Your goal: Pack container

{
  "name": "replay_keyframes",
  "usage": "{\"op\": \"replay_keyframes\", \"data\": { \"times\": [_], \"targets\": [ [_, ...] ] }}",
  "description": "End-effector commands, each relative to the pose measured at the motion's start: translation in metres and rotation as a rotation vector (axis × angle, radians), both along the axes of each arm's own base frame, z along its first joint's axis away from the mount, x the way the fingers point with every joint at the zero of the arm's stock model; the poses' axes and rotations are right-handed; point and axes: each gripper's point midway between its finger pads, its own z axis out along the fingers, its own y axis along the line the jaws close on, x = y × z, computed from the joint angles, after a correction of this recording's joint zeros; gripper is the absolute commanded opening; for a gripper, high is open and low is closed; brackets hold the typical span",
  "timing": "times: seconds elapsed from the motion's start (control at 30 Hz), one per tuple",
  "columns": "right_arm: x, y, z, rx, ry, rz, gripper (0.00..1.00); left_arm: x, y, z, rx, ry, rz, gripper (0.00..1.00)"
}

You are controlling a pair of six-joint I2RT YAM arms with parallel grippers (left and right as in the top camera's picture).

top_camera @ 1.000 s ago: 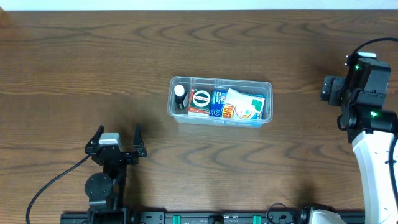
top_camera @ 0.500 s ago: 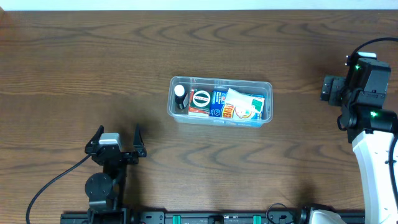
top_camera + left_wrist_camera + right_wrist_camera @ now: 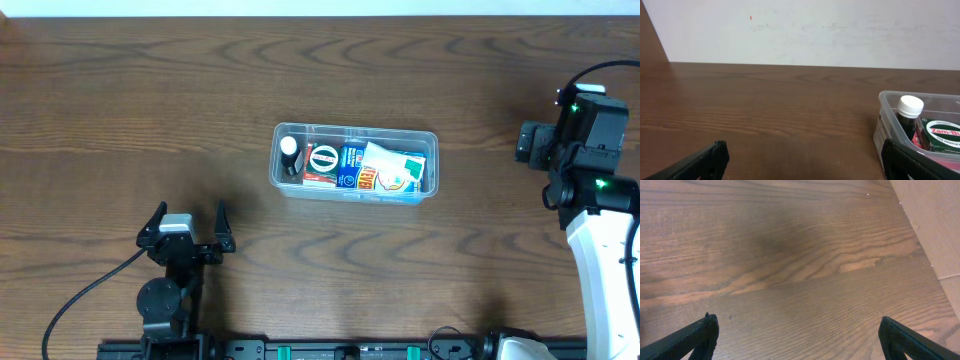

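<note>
From above, we see the container (image 3: 356, 130) lying on the table (image 3: 120, 100) with its long axis running left to right in the picture. It is full of small boxes, with a white-capped bottle (image 3: 289, 146) at its left short end. The left gripper (image 3: 189, 212) stands off this bottle end, on the side of the container nearer the robot. Its fingers are spread wide and hold nothing. The right arm (image 3: 590, 150) waits beyond the opposite short end. We judge neither arm to be clearly the nearer one.

In the left wrist view, the container's bottle end lies ahead of the gripper and to its right, well apart from the fingers.

In the right wrist view, the right gripper (image 3: 800, 337) is wide open and empty. Only bare wood and a pale surface beyond the table's edge show, without the container.
</note>
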Motion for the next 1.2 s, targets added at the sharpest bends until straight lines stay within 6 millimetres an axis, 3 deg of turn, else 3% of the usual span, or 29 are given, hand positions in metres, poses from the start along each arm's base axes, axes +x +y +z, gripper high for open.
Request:
{"op": "replay_keyframes", "data": {
  "times": [0.0, 0.27, 0.4, 0.5, 0.6, 0.7, 0.8, 0.9, 1.0, 1.17],
  "targets": [
    [-0.001, -0.004, 0.004, -0.001, -0.012, -0.022, 0.99, -0.001, -0.001, -0.015, 0.010, 0.048, -0.011, 0.98],
    [-0.006, -0.004, 0.008, -0.023, -0.018, -0.016, 0.99, -0.001, -0.001, -0.015, 0.010, 0.048, -0.011, 0.98],
    [-0.028, 0.000, 0.006, -0.026, -0.041, -0.015, 0.99, -0.001, -0.001, -0.015, 0.010, 0.048, -0.011, 0.98],
    [-0.056, 0.004, -0.011, -0.026, -0.039, -0.015, 0.99, -0.001, -0.001, -0.015, 0.010, 0.048, -0.011, 0.98],
    [-0.089, 0.006, -0.041, -0.034, -0.014, -0.027, 0.99, -0.001, -0.001, -0.015, 0.010, 0.048, -0.011, 0.98],
    [-0.107, 0.020, -0.065, 0.010, -0.022, 0.019, 0.99, -0.001, -0.001, -0.015, 0.010, 0.048, -0.011, 0.98],
    [-0.104, 0.050, -0.067, 0.112, -0.120, 0.155, 0.99, -0.001, -0.001, -0.015, 0.010, 0.048, -0.011, 0.98],
    [-0.094, 0.075, -0.049, 0.158, -0.312, 0.291, 0.99, -0.001, -0.001, -0.015, 0.010, 0.048, -0.011, 0.98],
    [-0.093, 0.083, -0.038, 0.143, -0.440, 0.344, 0.99, -0.001, -0.001, -0.015, 0.010, 0.048, -0.011, 0.98],
    [-0.103, 0.087, -0.046, 0.131, -0.502, 0.364, 0.99, -0.001, -0.001, -0.015, 0.010, 0.048, -0.011, 0.98]
  ]
}}
